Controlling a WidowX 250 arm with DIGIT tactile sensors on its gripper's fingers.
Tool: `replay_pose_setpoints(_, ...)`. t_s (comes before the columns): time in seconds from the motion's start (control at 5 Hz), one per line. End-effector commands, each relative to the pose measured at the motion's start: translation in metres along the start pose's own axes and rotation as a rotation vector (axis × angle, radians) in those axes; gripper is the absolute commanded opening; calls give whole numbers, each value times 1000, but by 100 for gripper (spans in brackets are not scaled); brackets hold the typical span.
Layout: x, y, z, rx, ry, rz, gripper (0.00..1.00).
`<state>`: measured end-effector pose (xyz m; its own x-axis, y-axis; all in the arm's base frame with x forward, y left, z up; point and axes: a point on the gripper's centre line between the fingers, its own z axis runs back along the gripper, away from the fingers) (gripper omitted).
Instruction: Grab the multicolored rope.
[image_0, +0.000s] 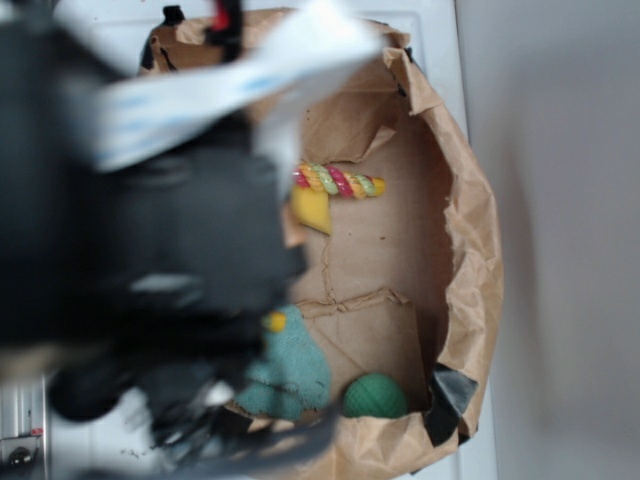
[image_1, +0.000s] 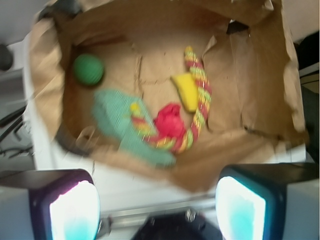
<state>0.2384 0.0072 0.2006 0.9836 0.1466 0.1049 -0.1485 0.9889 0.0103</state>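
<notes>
Two open jaws hover well above the multicolored rope.

The arm is a bulky black mass, out of focus, filling the left of the exterior view. A broad white band with pale blue markings runs across its far part, and a small red piece sits beyond it. In the wrist view the gripper has two dark fingers faced with glossy pads glaring white and cyan, and a small screw between them.
</notes>
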Motion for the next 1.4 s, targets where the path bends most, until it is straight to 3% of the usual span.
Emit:
replay_pose_setpoints(0.0, 38, 29, -29, 5, -61, -67, 100)
replay_pose_setpoints(0.8, 38, 29, -29, 5, -61, -67, 100)
replay_pose_setpoints(1.0, 58, 42, -53, -19, -95, -2, 100)
replay_pose_setpoints(1.2, 66, 52, -75, 13, -90, -3, 100)
